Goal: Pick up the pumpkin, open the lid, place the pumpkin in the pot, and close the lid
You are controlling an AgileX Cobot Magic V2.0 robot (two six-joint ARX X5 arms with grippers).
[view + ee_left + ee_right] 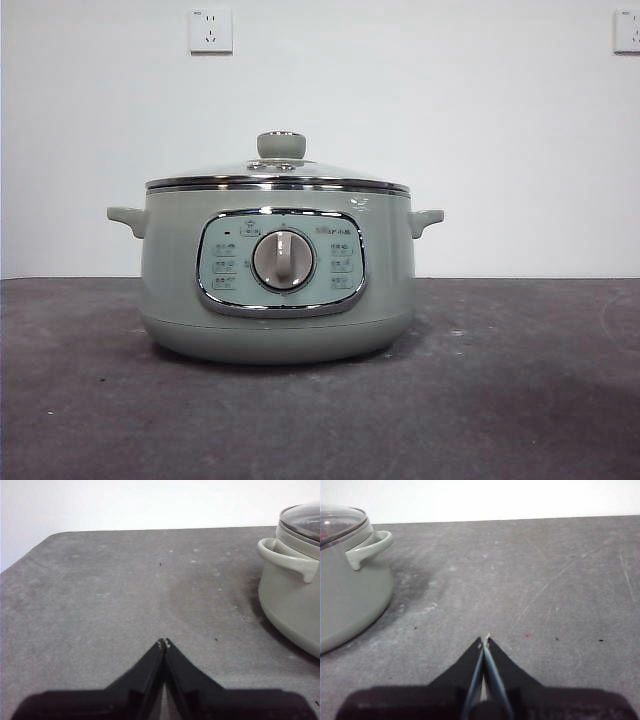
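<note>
Two grippers: both mine, both waiting over bare table, neither holding anything.
Left gripper (164, 642): jaws pressed together tip to tip, empty; the pot's side handle (287, 557) is off to one side, well apart.
Right gripper (484, 639): jaws likewise closed to a point, empty, with open table all round.
Pot (278, 272): large, sage-green, standing upright in the middle of the table, dial facing the front camera; I judge it heavy and stable, not something to shove.
Lid (278, 176): clear glass with a chrome rim, seated flat on the pot; likely breakable and slick at the rim.
Where to hold the lid: the round green knob (281, 145) on top, a firm stub my jaws could pinch from the sides.
Pumpkin: not visible in any view; I cannot tell whether it is inside the pot or elsewhere.
Edges: the table's far edge meets a white wall; one rounded far corner shows in the left wrist view.
Open room: dark table surface (520, 380) lies free on both sides of the pot, enough to set a lid down.
</note>
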